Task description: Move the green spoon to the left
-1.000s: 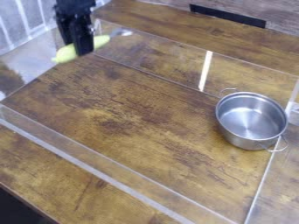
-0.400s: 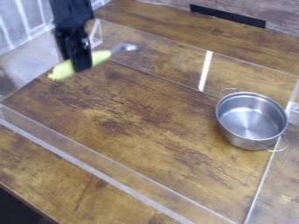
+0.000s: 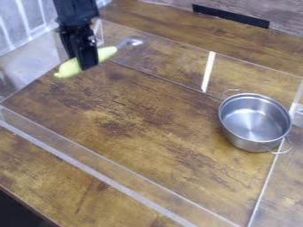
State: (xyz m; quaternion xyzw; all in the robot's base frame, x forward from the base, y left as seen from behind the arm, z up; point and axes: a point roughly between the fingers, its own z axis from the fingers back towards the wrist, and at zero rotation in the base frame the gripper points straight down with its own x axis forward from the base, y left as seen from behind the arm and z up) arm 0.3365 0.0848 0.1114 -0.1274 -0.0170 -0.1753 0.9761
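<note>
You are at the carry-and-place step — your claw (image 3: 83, 62) is clamped on the spoon (image 3: 88, 60), low over the table (image 3: 142, 115) at its far left corner, well apart from the pot (image 3: 254, 121). Next, I judge, lower and release. The spoon sits tilted — yellow-green handle, small silver bowl toward the right
</note>
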